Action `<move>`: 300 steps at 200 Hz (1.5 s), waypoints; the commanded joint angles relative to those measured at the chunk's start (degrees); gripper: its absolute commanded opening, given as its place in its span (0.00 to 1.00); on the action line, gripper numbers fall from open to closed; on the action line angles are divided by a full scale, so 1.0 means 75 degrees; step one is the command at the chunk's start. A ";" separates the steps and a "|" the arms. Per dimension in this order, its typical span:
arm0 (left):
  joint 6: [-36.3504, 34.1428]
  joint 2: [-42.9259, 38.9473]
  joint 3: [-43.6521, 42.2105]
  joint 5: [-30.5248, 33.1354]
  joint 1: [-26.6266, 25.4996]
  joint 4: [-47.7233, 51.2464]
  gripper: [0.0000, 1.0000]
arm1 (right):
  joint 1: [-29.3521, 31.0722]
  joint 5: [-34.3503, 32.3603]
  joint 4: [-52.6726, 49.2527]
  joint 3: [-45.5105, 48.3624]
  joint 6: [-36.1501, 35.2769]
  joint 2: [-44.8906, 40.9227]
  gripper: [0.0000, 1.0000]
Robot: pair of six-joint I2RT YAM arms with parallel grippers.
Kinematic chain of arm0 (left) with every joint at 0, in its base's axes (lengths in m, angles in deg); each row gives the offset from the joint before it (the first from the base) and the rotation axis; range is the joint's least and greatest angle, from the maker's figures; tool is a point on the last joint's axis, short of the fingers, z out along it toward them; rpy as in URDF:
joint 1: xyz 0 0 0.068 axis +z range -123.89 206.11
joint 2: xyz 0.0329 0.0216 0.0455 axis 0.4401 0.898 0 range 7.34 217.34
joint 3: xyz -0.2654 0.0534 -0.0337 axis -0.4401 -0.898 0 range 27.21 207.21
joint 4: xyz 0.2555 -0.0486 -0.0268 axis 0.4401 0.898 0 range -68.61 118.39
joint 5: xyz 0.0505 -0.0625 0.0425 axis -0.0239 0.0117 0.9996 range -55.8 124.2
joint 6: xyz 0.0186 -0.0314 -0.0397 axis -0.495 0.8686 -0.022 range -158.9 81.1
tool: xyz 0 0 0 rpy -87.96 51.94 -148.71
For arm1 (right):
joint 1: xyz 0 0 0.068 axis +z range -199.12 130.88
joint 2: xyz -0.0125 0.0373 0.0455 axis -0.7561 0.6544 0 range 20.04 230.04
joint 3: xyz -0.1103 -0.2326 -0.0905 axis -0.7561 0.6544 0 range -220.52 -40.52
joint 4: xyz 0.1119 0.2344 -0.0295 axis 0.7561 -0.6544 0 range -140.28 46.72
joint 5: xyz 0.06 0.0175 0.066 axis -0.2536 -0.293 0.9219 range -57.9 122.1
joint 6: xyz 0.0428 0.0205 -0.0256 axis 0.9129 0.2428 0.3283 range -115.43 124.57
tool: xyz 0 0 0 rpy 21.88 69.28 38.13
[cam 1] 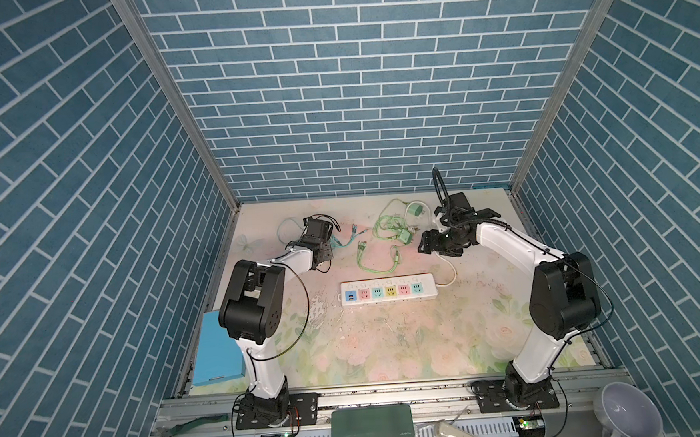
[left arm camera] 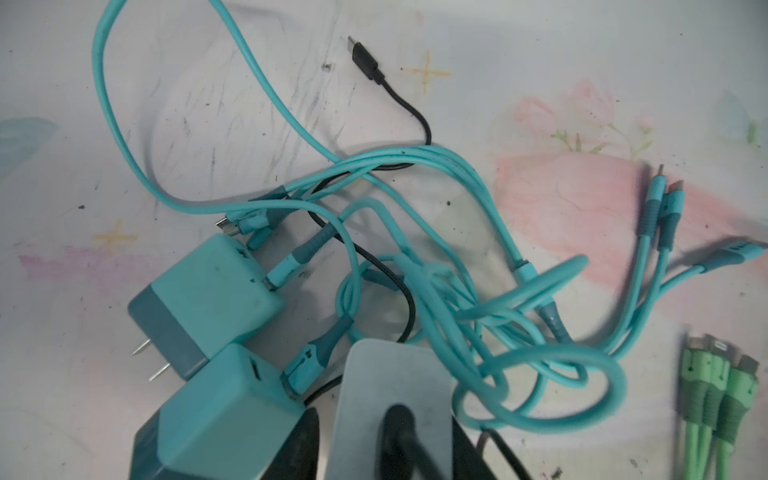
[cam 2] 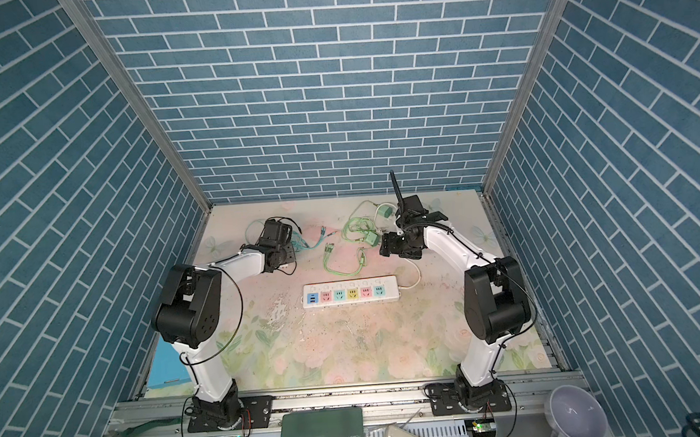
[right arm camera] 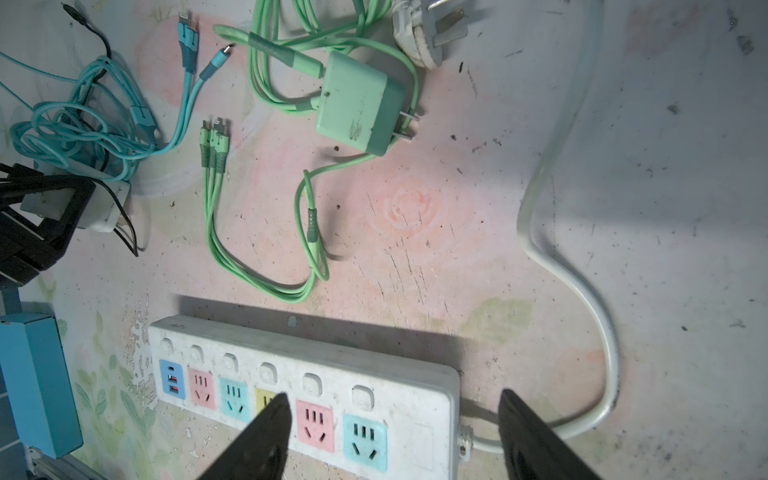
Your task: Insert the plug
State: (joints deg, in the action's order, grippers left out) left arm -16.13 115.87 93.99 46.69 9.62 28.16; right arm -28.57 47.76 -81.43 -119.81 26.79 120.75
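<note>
**Top views**
- Left claw: I am reaching my left claw [cam 1: 325, 262] [cam 2: 286, 261] to the far left part of the table [cam 1: 389, 350], down among the teal cables [cam 1: 337, 242]. From up here I cannot tell how its jaws are standing.
- Right claw: I am hovering my right claw [cam 1: 423, 246] [cam 2: 384, 248] just beside the green charger [cam 1: 404, 237] [cam 2: 370, 239], on the far side of the power strip.
- Power strip: it is lying flat mid-table in both top views [cam 1: 388, 291] [cam 2: 350, 292], coloured socket faces up, apart from both claws.

**Left wrist view**
- White plug: the white plug [left arm camera: 395, 374] is sitting between the dark fingers [left arm camera: 309, 440] of my left claw [left arm camera: 390, 428].
- Claw state: I am still closing, both fingers drawing in on the plug's sides.
- Black cable: it [left arm camera: 399, 99] is running off through the teal tangle.
- Teal chargers: two [left arm camera: 203, 299] [left arm camera: 232, 411] are lying against each other just beside the white plug, one showing two prongs.

**Right wrist view**
- Claw state: I am keeping my right claw [right arm camera: 395, 436] spread wide, gripping nothing.
- Power strip: it [right arm camera: 332, 357] is showing behind my fingertips.
- Green charger: it [right arm camera: 357, 108] is lying on its side, prongs pointing toward the strip's white cord [right arm camera: 540, 174].
- White plug: it [right arm camera: 106, 208] is showing inside my left claw [right arm camera: 41, 220], well apart from the strip.
</note>
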 commanded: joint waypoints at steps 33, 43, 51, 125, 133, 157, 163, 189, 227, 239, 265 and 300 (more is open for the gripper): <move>-0.0114 0.0144 -0.0068 -0.0142 0.0054 -0.0082 0.29 | -0.0011 -0.0026 -0.0116 0.0145 0.0061 -0.0230 0.78; -0.0128 0.0060 -0.0102 -0.0152 0.0054 -0.0054 0.26 | -0.0017 -0.0025 -0.0156 0.0142 0.0032 -0.0266 0.78; -0.0138 -0.0038 -0.0126 -0.0143 0.0055 -0.0007 0.25 | -0.0013 -0.0026 -0.0200 0.0132 0.0005 -0.0295 0.78; -0.0173 -0.1907 -0.0014 -0.0315 0.0054 0.2003 0.16 | -0.0010 0.0549 -0.0991 -0.0438 -0.0640 -0.0556 0.78; -0.0170 -0.2092 0.0032 -0.0375 0.0054 0.2258 0.15 | -0.0013 0.0543 -0.1050 -0.0435 -0.0694 -0.0615 0.78; -0.0264 -0.2535 0.0403 -0.0653 0.0024 0.3051 0.14 | -0.0010 0.0463 -0.1221 -0.0426 -0.0828 -0.0830 0.79; -0.0325 -0.2633 0.0493 -0.0756 -0.0001 0.3212 0.14 | -0.0010 0.0408 -0.1276 -0.0420 -0.0858 -0.0897 0.79; -0.0810 -0.3063 0.0908 -0.1400 -0.0313 0.3417 0.14 | -0.0028 0.0058 -0.1505 -0.0339 -0.0947 -0.1235 0.79; -0.1698 -0.2923 0.1949 -0.2301 -0.0905 0.3594 0.14 | -0.0126 -0.0247 -0.1548 -0.0063 -0.0898 -0.1657 0.79; -0.1892 -0.2688 0.2357 -0.2379 -0.1085 0.3728 0.14 | -0.0191 -0.0247 -0.1472 0.0090 -0.0866 -0.1792 0.79; -0.2224 -0.1970 0.3295 -0.2813 -0.1399 0.3941 0.14 | -0.0367 -0.0257 -0.1369 0.0381 -0.0841 -0.2095 0.79; -0.2865 -0.0810 0.4549 -0.3629 -0.1736 0.3990 0.14 | -0.0647 -0.0203 -0.1222 0.0736 -0.0892 -0.2437 0.79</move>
State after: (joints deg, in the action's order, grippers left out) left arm -32.31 105.16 123.15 25.69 -1.92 56.94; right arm -32.28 46.67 -90.78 -116.94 22.06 104.86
